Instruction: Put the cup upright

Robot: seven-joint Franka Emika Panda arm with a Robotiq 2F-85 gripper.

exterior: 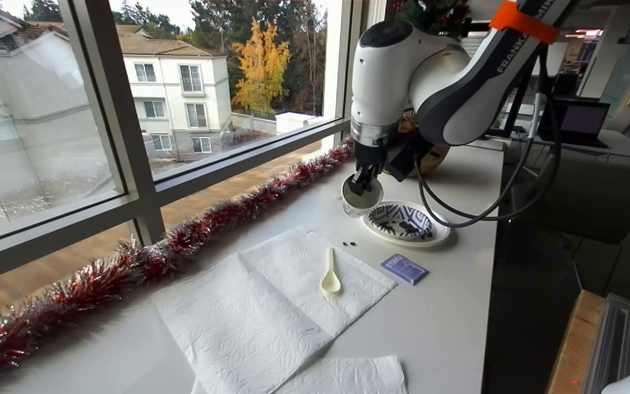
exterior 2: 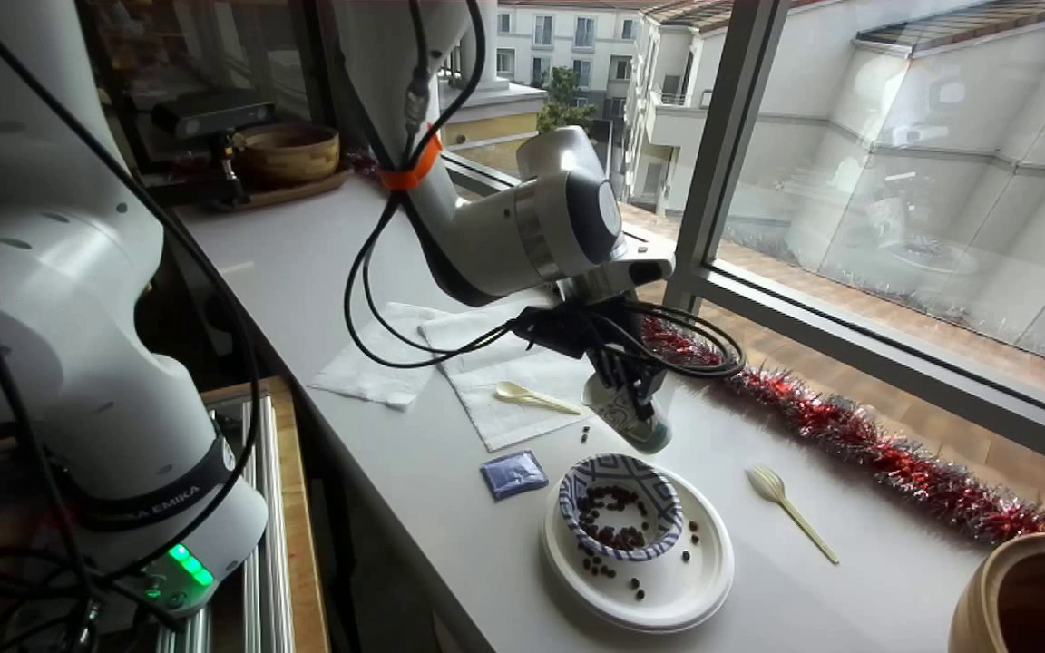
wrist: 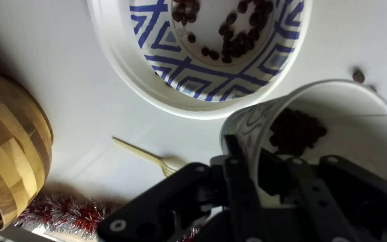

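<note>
The whitish cup (exterior: 354, 207) is tilted on its side, its mouth facing obliquely in an exterior view; it also shows in an exterior view (exterior 2: 607, 404). In the wrist view the cup (wrist: 358, 144) fills the right side, with dark beans inside. My gripper (wrist: 250, 148) is shut on the cup's wall near the rim, one finger inside and one outside. The gripper also shows in both exterior views (exterior: 365, 185) (exterior 2: 636, 399), partly hiding the cup. I cannot tell whether the cup touches the table.
A blue-patterned bowl (exterior 2: 622, 467) with beans stands on a white plate (exterior 2: 713, 585) close beside the cup. A fork (exterior 2: 795, 513), a blue packet (exterior: 405, 268), a spoon (exterior: 330, 278) on paper towels (exterior: 238, 323) and a wooden bowl (wrist: 15, 144) are around. Tinsel (exterior: 200, 232) lines the window.
</note>
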